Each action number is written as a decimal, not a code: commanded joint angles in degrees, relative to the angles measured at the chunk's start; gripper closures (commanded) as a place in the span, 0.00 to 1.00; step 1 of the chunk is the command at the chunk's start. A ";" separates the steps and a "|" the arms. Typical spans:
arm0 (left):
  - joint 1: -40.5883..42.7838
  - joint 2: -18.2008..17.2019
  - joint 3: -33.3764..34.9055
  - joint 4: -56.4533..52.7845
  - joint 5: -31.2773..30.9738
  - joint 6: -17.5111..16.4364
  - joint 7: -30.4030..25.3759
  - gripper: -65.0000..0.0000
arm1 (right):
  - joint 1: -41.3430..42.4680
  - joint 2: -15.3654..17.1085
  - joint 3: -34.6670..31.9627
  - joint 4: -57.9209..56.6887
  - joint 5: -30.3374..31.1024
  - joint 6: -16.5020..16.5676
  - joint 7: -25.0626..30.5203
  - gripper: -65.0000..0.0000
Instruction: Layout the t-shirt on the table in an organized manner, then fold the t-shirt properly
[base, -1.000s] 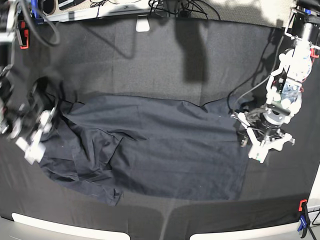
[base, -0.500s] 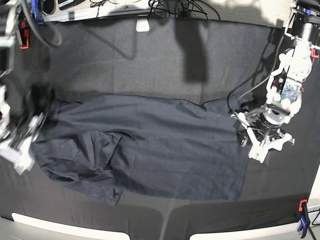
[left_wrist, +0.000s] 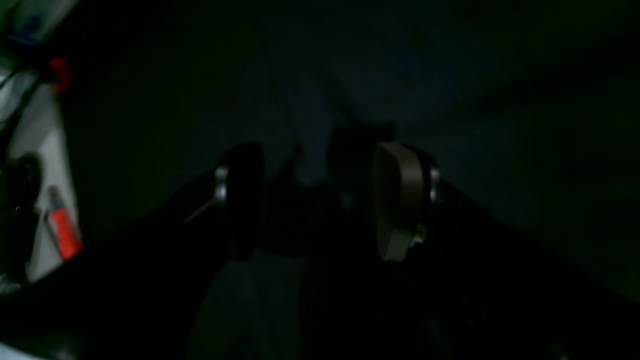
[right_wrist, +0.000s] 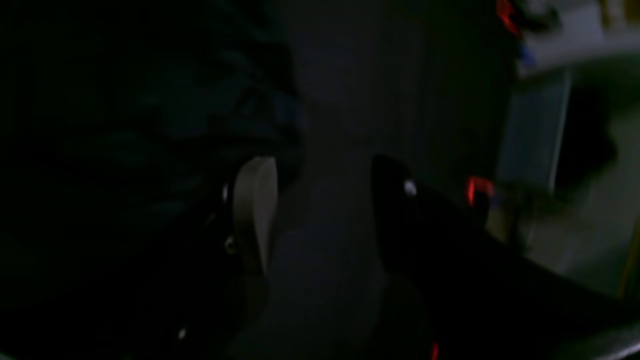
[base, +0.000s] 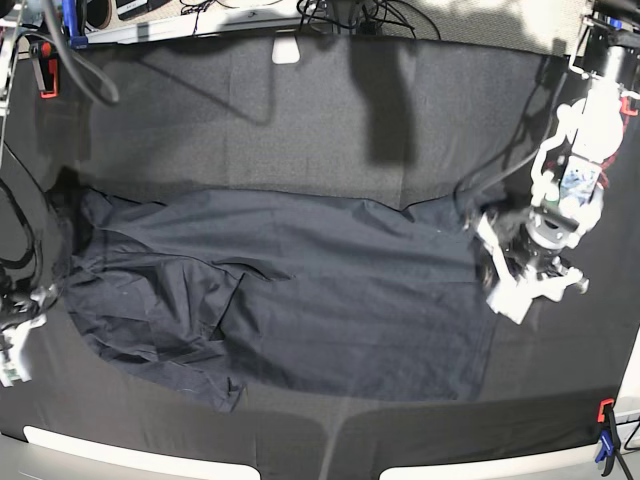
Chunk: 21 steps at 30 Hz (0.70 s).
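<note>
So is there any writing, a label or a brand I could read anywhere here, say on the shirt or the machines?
None can be read.
t-shirt: plain dark cloth, no print or label showing.
table: no markings.
left gripper and right gripper: no legible lettering; both wrist views are too dark and blurred.

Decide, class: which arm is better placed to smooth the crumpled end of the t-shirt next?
Probably the right arm. Its right gripper hangs open beside the bunched folds of the t-shirt, while the left gripper sits at the flatter opposite end.
</note>
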 joint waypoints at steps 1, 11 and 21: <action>-1.09 -0.59 -0.28 1.64 -0.52 -1.27 0.24 0.50 | 1.90 1.40 0.52 2.84 1.18 1.44 0.17 0.55; 8.83 -0.90 -0.28 22.36 -5.22 -2.56 1.92 0.50 | -0.68 1.38 0.55 9.49 7.32 1.51 -8.48 0.55; 20.57 1.46 1.81 20.06 15.30 3.34 -10.27 0.51 | -5.77 1.38 0.55 16.61 7.74 1.49 -8.48 0.55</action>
